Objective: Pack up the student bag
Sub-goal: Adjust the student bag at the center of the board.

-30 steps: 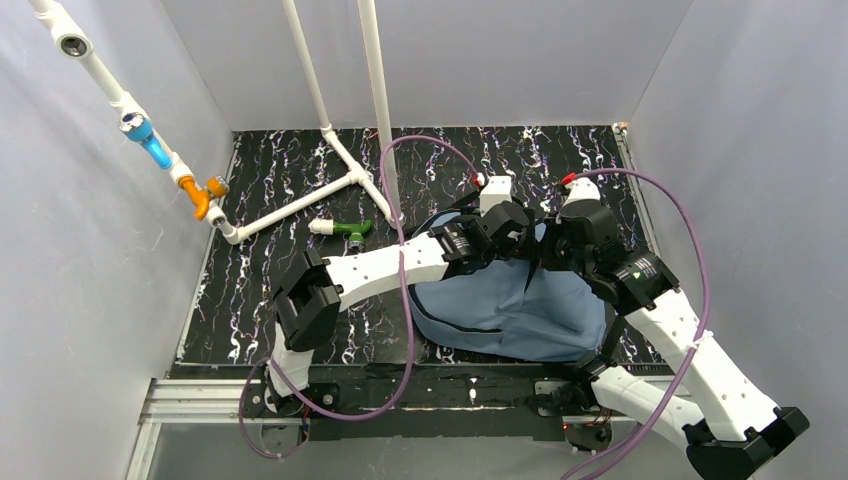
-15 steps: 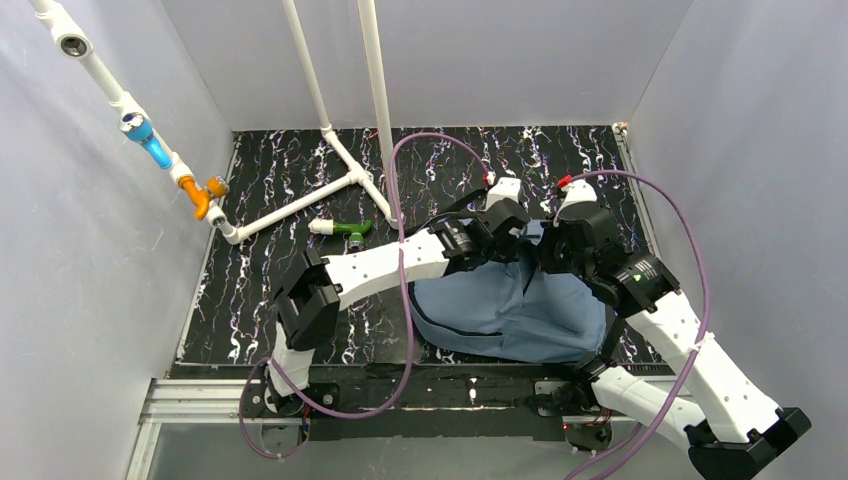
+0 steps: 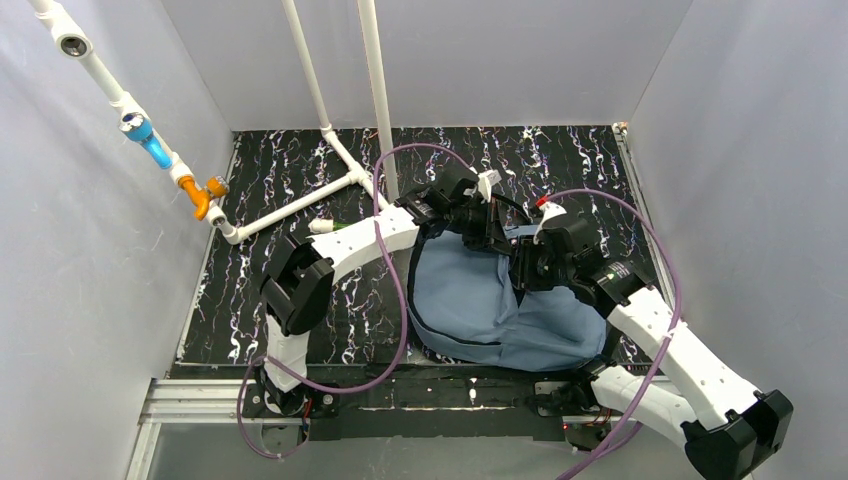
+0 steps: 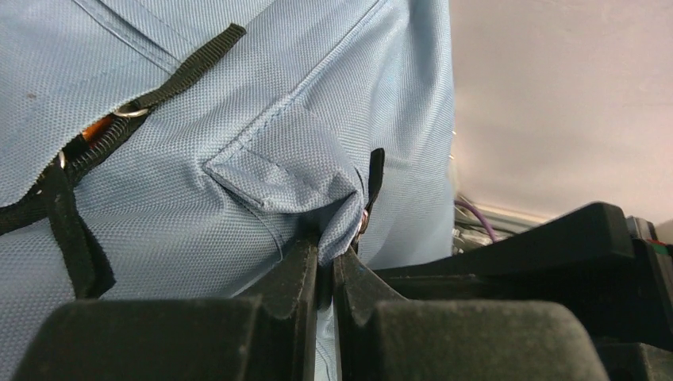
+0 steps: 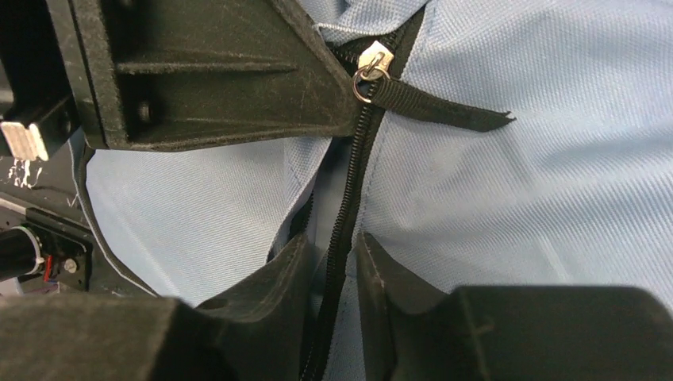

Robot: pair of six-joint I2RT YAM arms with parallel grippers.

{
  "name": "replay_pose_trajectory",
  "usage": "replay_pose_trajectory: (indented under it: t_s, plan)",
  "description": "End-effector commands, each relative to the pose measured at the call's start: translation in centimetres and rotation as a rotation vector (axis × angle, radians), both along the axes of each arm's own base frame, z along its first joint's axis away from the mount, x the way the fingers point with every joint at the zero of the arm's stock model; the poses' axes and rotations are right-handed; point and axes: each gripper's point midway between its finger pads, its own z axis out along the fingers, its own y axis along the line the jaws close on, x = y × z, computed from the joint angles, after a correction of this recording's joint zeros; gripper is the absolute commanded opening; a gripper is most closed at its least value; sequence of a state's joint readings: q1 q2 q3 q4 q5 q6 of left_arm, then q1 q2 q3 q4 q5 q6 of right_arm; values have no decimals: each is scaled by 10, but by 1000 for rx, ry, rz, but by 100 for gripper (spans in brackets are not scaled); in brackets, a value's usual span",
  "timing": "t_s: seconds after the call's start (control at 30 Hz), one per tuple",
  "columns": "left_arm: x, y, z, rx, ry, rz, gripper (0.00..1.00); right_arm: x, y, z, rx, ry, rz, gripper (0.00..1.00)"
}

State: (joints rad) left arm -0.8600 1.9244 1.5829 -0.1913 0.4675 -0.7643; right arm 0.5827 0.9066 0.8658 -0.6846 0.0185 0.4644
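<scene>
Left wrist view: left gripper [image 4: 325, 270] clamps a fold of soft slate-blue fabric backpack [image 4: 198, 190]; right gripper [image 5: 337, 262], slightly parted, straddles its zipper [image 5: 357, 167]. Black marbled tabletop [image 3: 270, 180], grey walls [image 3: 500, 60].

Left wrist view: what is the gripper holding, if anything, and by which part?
The left gripper pinches the backpack by a raised fold of its blue fabric.

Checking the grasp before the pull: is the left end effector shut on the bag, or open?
Shut. The left end effector pinches a fold of student bag fabric between its fingers, which nearly touch.
</scene>
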Motion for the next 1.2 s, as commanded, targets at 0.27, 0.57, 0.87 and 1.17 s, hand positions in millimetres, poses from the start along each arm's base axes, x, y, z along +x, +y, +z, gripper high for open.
replay_pose_trajectory:
  t_s: [0.27, 0.57, 0.87, 1.17]
  plan:
    - [-56, -4, 84, -257, 26, -207, 0, 32, 13, 96, 98, -183, -19, 66]
    - [-54, 2, 83, -246, 24, -208, 0, 69, -18, 77, 95, -161, 11, 67]
    - [-50, 9, 81, -255, 41, -210, 0, 60, 3, 62, 468, -93, 153, 66]
    - [-44, 10, 79, -270, 58, -207, 0, 35, -4, 43, 415, 13, 138, 43]
